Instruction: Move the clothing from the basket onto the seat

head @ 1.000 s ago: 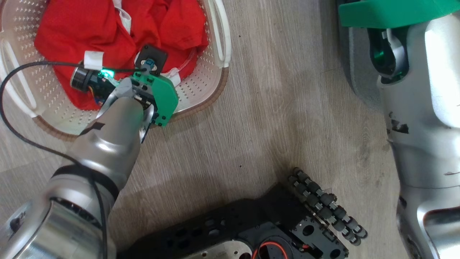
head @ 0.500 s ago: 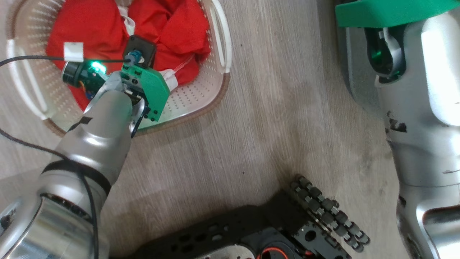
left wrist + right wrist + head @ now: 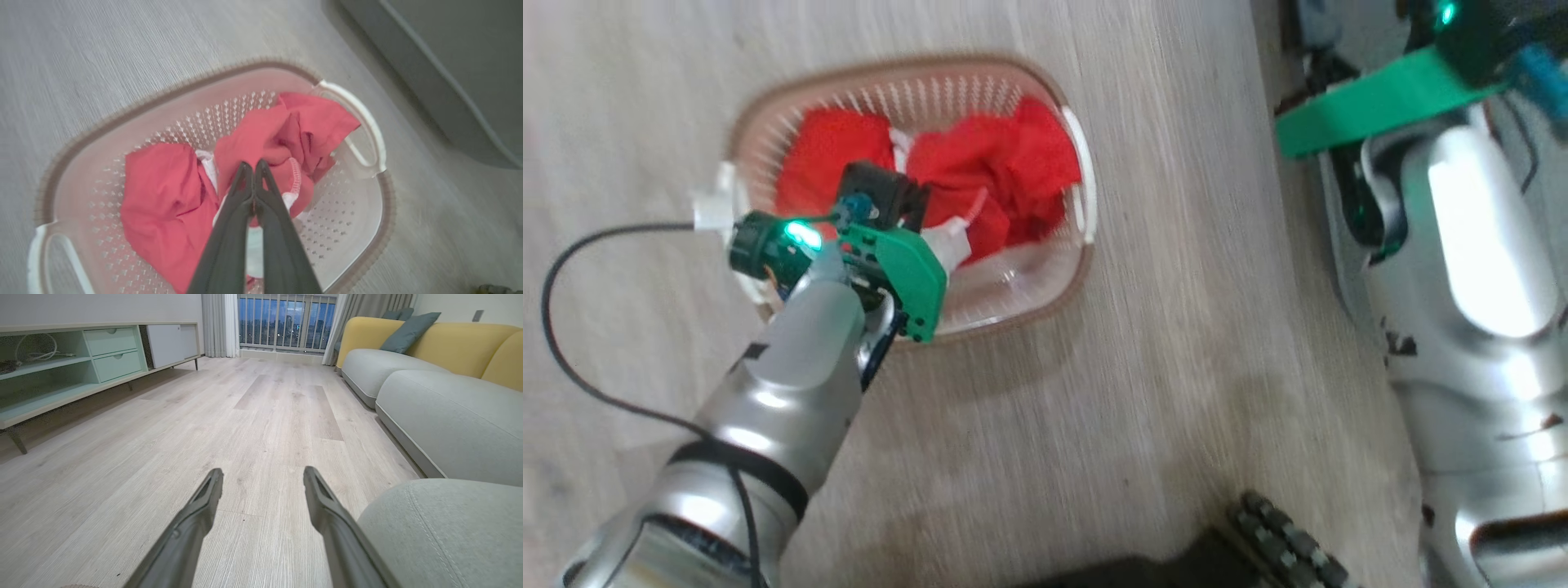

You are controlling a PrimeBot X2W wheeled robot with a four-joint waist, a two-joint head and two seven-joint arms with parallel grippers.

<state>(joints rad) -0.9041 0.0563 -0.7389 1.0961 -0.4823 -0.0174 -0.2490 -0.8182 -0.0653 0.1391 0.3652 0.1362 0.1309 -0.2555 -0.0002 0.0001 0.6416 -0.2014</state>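
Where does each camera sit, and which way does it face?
Head view: on the head, facing down at the basket of clothing; left arm and right forearm show.
Left wrist view: on that wrist, facing down into the basket; shut left gripper shows.
Right wrist view: on that wrist, facing across the floor, beside the seat; open right gripper shows.
Shared: head and left wrist see the basket.

Pale wood-grain plank floor (image 3: 261,416) runs through the room. In the right wrist view, a low mint-green cabinet (image 3: 81,363) with open shelves and two drawers stands at 10 o'clock against a light wall (image 3: 81,308). At 12 o'clock a window (image 3: 286,320) shows a dusk-blue city, flanked by pale curtains (image 3: 216,324). At 2 o'clock, a sofa (image 3: 461,347) with a yellow backrest carries a blue-grey pillow (image 3: 408,328).
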